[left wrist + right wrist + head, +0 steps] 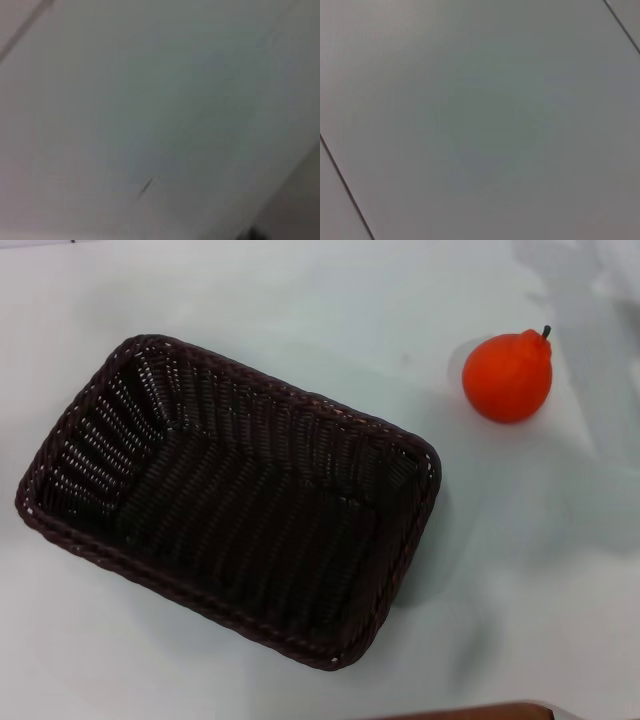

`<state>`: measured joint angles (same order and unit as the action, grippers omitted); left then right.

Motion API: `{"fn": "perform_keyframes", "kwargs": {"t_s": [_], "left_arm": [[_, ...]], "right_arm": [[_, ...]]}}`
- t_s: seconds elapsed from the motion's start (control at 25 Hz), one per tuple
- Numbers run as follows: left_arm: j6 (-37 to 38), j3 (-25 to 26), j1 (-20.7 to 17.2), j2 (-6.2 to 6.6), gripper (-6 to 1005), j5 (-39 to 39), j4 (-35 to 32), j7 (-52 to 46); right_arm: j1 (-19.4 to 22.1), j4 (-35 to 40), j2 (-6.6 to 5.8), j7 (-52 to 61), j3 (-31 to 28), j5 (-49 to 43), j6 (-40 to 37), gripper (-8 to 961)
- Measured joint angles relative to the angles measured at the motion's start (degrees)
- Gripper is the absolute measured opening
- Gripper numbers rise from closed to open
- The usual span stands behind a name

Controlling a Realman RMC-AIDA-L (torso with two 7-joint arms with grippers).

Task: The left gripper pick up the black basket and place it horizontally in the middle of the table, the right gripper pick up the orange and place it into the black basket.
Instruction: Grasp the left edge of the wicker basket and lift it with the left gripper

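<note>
Take the basket (230, 500) by its braided rim — light and stiff. The orange (507, 377) is smooth, may roll — grip it across the middle. Neither gripper's fingers show, so you cannot tell their state.

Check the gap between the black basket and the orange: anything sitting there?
Nothing. In the head view the black basket and the orange stand apart, with only bare white table between them. Neither wrist view shows that stretch.
</note>
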<state>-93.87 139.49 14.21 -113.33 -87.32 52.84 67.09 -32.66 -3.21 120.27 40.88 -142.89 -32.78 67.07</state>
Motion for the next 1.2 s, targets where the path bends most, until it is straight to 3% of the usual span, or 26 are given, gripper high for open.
{"fn": "perform_keyframes", "kwargs": {"t_s": [0.12,0.28,0.52,0.72,1.2], "left_arm": [[1.3,0.2,0.8,-0.89,828,-10.4,9.4,-5.8],[1.0,-0.2,3.0,-1.3,828,-19.4,15.7,-11.6],[-0.3,-0.6,7.3,-1.77,828,-30.2,17.9,-15.5],[-0.6,-0.9,10.6,-2.95,829,-37.0,18.0,-16.0],[-0.1,-5.6,14.6,-5.0,829,-48.4,18.7,-18.3]], "right_arm": [[-0.3,-0.1,-0.08,0.0,-0.1,0.0,-0.6,853],[-0.5,-0.6,-0.12,0.0,-0.2,0.0,-2.0,854],[-0.6,-0.8,-0.2,0.0,-1.2,0.0,-3.1,854],[-0.6,-0.8,-0.22,0.0,-1.6,0.0,-3.7,854],[-0.6,-0.8,-0.29,-0.2,-2.9,0.0,-3.7,852]]}}
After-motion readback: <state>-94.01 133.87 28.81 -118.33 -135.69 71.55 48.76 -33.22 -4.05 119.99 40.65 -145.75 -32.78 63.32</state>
